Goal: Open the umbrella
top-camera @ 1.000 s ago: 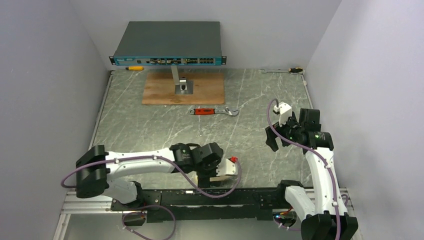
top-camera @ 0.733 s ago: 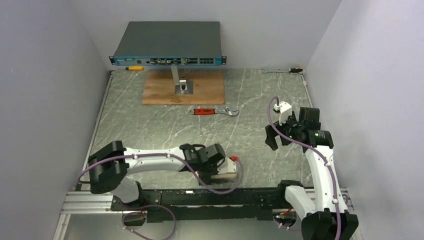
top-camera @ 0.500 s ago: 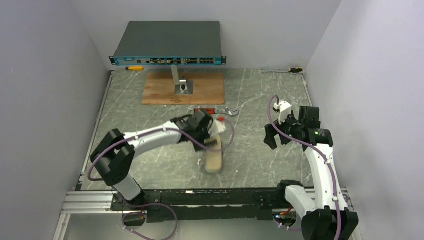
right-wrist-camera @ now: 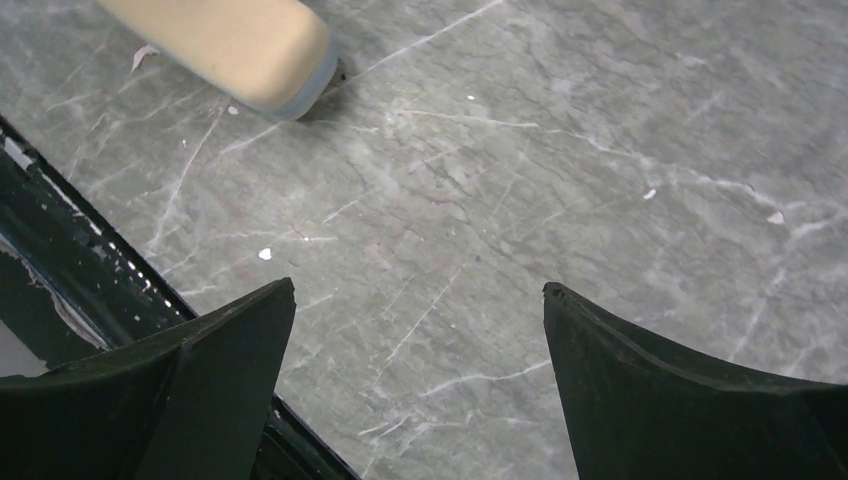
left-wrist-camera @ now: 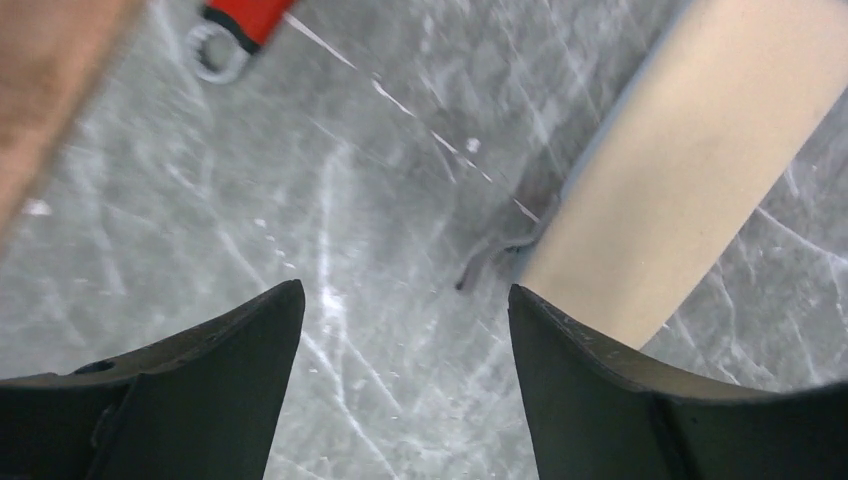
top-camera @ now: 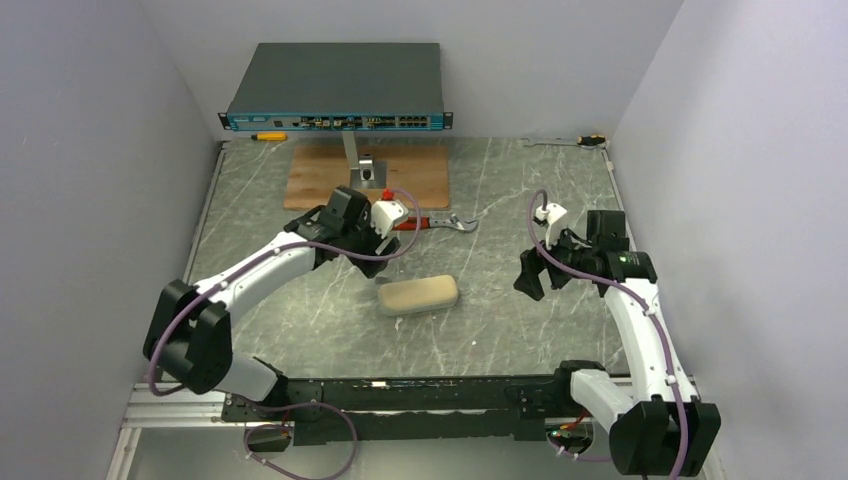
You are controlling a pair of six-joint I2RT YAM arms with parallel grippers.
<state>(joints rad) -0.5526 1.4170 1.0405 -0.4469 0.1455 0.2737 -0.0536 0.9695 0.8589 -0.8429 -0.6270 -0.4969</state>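
Peering down between the fingers of the left gripper (left-wrist-camera: 405, 290), with jaws spread wide and only bare table (left-wrist-camera: 380, 200) in the gap. Catches the umbrella (left-wrist-camera: 690, 170) lying flat just beyond the right-hand finger, folded, seen here as a tan oblong with a bluish-grey edge and a thin dark loop curling from its end. Touches neither finger. Shows the red-handled wrench (left-wrist-camera: 245, 15) at the top edge and a blurred strip of wooden board (left-wrist-camera: 50, 90) in the upper left corner, with open stone in between.

Switching to the right wrist: finds the right gripper (right-wrist-camera: 420, 288) likewise open and empty, hanging over bare marbled stone. Takes in only one rounded end of the umbrella, top left, well apart from the fingers. Picks out the table's near edge and a black rail (right-wrist-camera: 90, 230) at lower left, a border unseen from the other wrist.

Pulling back overhead: places the umbrella near the middle of the table, lengthwise across it, between the two arms, with free stone on every side. Sets the left arm over by the wrench and the right arm off to the umbrella's right. Adds what neither wrist sees: a network switch (top-camera: 335, 85) on a post (top-camera: 352, 155) over the board, a yellow-handled tool (top-camera: 268, 136) and a metal tool (top-camera: 560, 142) along the far edge, and grey walls (top-camera: 100, 150) closing in left, right and behind.
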